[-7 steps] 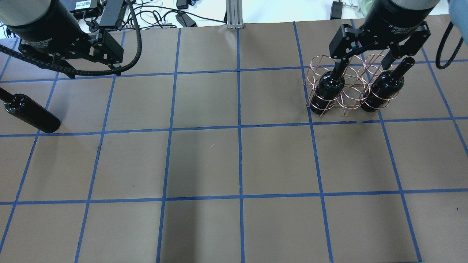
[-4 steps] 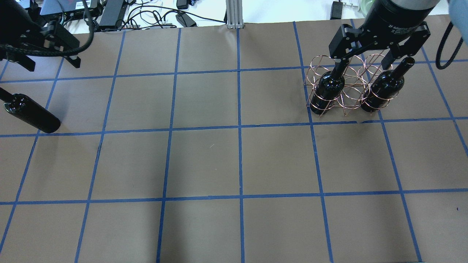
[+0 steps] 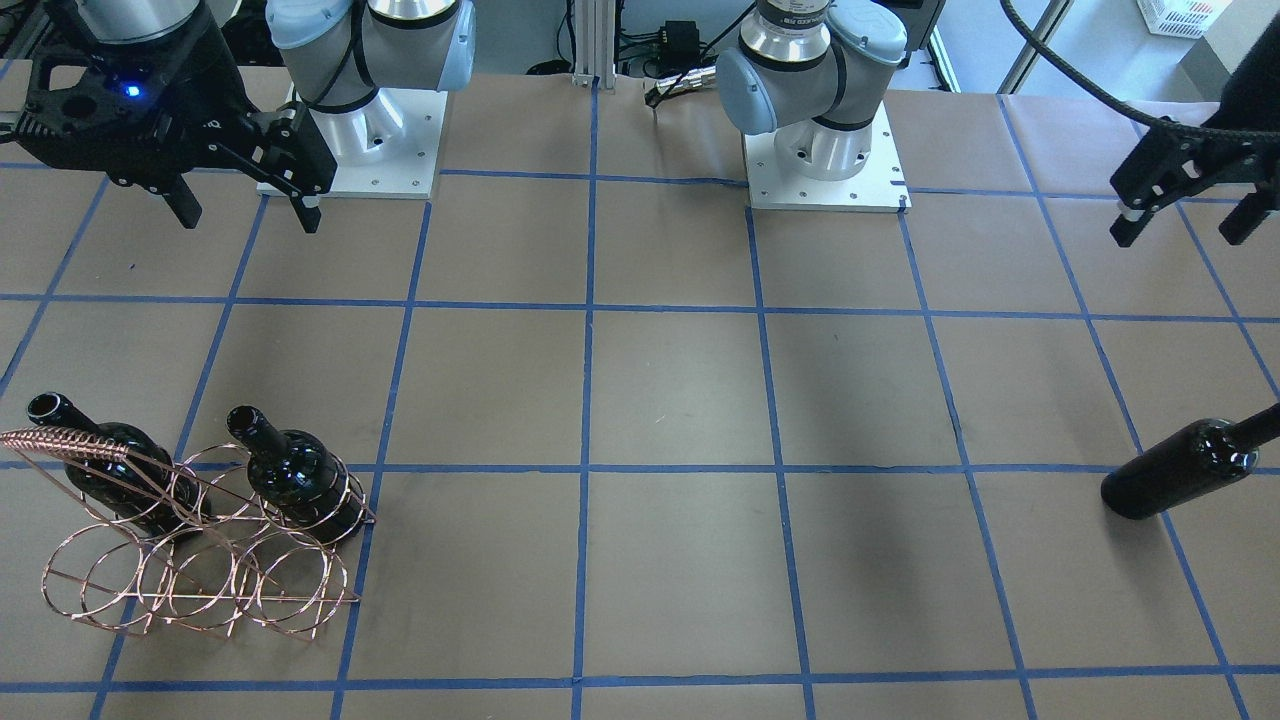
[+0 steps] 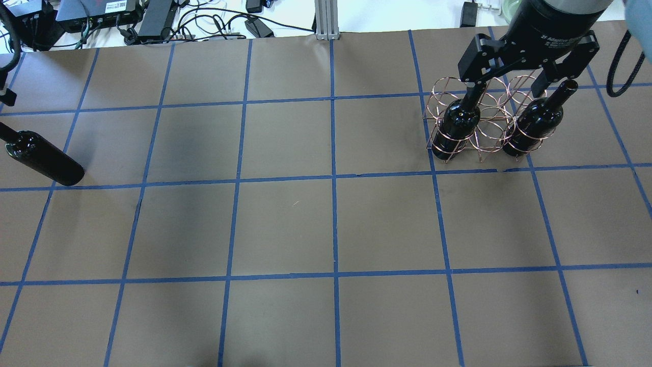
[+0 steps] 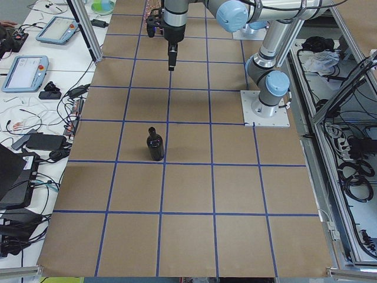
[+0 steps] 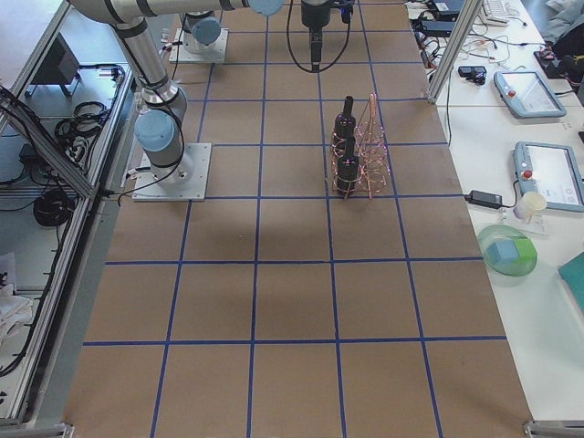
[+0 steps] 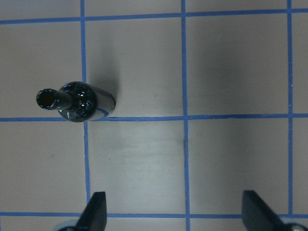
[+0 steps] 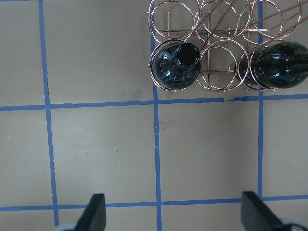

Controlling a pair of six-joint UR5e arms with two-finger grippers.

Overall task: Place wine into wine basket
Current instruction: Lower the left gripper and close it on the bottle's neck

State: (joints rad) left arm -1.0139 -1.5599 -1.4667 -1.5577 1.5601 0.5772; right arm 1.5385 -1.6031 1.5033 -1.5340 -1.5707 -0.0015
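Note:
The wine basket (image 4: 484,122) is a copper wire rack at the back right, also in the front view (image 3: 190,570) and right wrist view (image 8: 216,48). Two black bottles stand in its outer rings (image 4: 458,125) (image 4: 532,125); the ring between them is empty. A third wine bottle (image 4: 43,158) stands alone at the far left, also in the front view (image 3: 1180,470) and left wrist view (image 7: 79,101). My right gripper (image 4: 509,89) (image 3: 248,212) hangs open and empty over the basket. My left gripper (image 3: 1188,222) (image 7: 175,214) is open and empty, above and apart from the lone bottle.
Brown paper with a blue tape grid covers the table (image 4: 331,224). Cables and power bricks (image 4: 153,15) and an aluminium post (image 4: 323,18) lie beyond the far edge. The arm bases (image 3: 350,150) (image 3: 825,150) stand on the robot's side.
My left arm has swung left, almost out of the overhead view, toward the lone bottle. The right arm, basket and bottles have not moved.

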